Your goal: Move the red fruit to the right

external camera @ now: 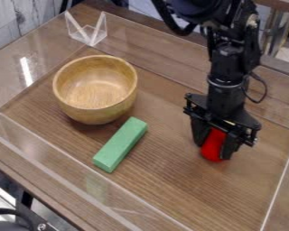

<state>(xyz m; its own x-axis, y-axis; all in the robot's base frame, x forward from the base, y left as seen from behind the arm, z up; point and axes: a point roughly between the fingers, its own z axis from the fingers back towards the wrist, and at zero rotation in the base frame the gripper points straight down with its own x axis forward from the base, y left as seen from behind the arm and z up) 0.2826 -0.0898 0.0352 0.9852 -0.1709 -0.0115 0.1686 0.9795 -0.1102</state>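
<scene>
The arm [219, 54] is black, with angular, narrow linked segments, small pale dots and glints along its joints, and a thin dark cable [260, 83] looping at one side.

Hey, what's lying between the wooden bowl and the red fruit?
In the camera view, only bare tabletop separates the wooden bowl from the red fruit.
</scene>
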